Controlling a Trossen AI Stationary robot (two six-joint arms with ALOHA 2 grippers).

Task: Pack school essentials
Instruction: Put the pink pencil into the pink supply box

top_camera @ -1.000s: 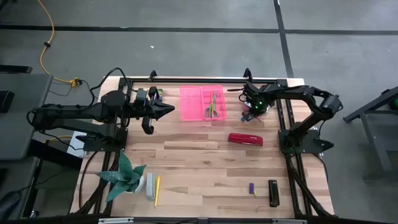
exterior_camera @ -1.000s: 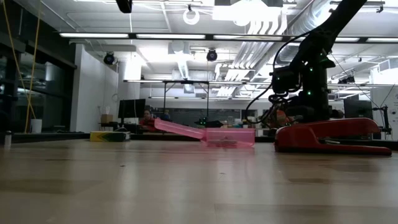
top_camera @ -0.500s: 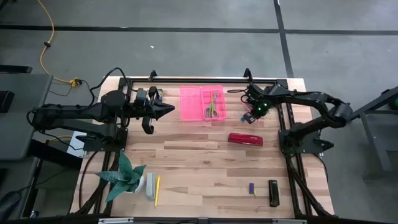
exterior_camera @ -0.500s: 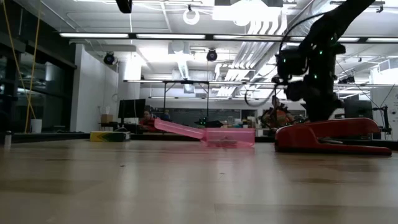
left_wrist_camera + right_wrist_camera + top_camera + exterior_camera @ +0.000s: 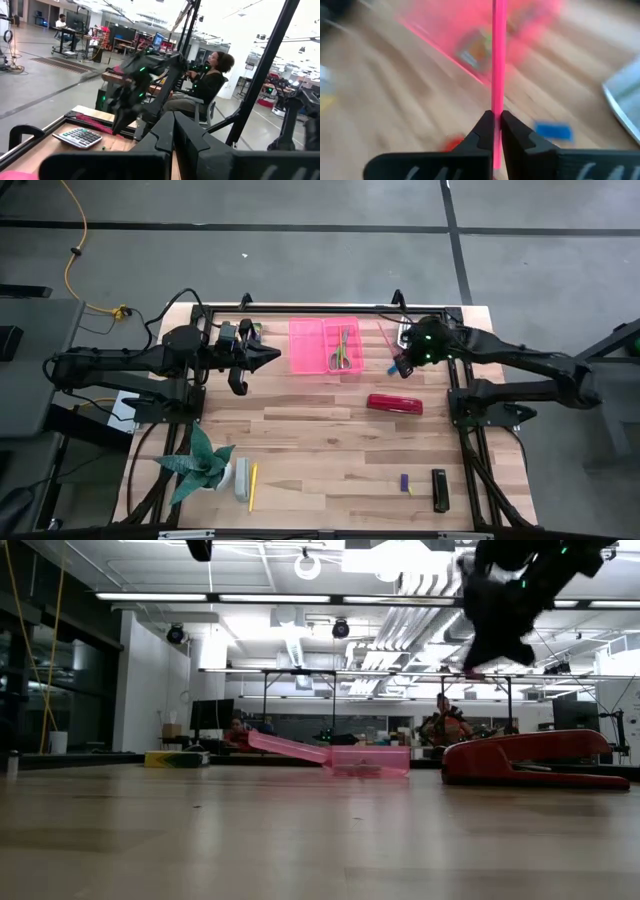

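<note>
My right gripper (image 5: 494, 117) hangs above the table's far right part, beside the pink tray (image 5: 312, 345), and is shut on a thin pink-red pen (image 5: 498, 55). In the high view the pen (image 5: 386, 338) shows as a thin line off the gripper (image 5: 398, 360). Green-handled scissors (image 5: 343, 348) lie in the tray. A small blue piece (image 5: 554, 131) lies on the wood under the gripper. A yellow pencil (image 5: 253, 485), a purple piece (image 5: 406, 483) and a black piece (image 5: 438, 488) lie near the front edge. My left gripper (image 5: 275, 358) waits shut, left of the tray, holding nothing. My right gripper pinches the pen's shaft (image 5: 497, 102) between its two fingertips. The pen runs out crosswise to the fingers, toward the far side. The fingers slant down from the table's right side toward the tray. The pen is lifted clear of the table.
A red stapler (image 5: 394, 404) lies right of centre, nearer than the tray. A green spiky plant (image 5: 200, 465) stands at the near left corner. A calculator (image 5: 80, 136) lies by the far right rail. A person sits beyond the table (image 5: 212, 82). Bare wood fills the middle.
My right gripper has risen from the table at the far right, tipping from pointing steeply down to a shallower slant as its arm drew back toward the right edge. The pen has come up with it, clear of the wood.
</note>
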